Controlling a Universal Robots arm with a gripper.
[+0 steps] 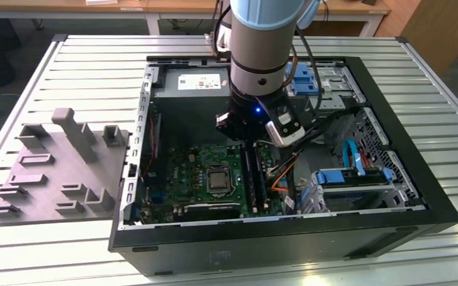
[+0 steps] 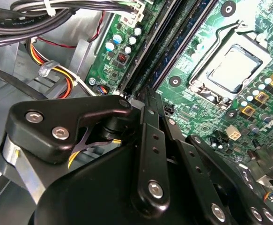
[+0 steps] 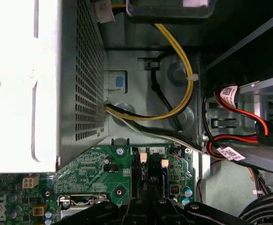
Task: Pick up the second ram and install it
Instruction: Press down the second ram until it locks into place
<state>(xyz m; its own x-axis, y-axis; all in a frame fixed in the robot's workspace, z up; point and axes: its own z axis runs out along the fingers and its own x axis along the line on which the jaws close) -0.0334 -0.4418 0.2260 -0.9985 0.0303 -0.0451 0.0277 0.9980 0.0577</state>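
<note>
Arm: 1 arm reaches down into the open computer case (image 1: 443,211) on the slatted table (image 1: 86,65); its wrist hangs over the motherboard (image 1: 185,173), right of the processor socket (image 1: 215,179) in the exterior view.
Pincer: the pincer (image 2: 148,101) is low over the memory slots (image 1: 253,179); in the second wrist view its black fingers (image 2: 152,145) lie close together with their tips at the near end of the long black rails. Whether they are clamped on anything I cannot tell; the tips hide what lies between them.
Second ram: judged to be the thin dark strip (image 2: 171,44) running edge-on along the rails away from the fingertips in the second wrist view; whether it is seated or only resting in the slot is not clear. In the exterior view the slots are dark lines and no separate stick can be told apart.
Tray: the grey moulded tray (image 1: 54,173) sits on the table, close by at the exterior view's left of the case.
Nearby: yellow and red cables (image 3: 183,70) run beside the perforated power supply (image 3: 80,79), beyond the slots.
Handling, as a judgement: light, stiff, thin and fragile; it would likely crack if bent. Best held by the long upper edge or the short ends, squarely, clear of the contact edge and chips.
</note>
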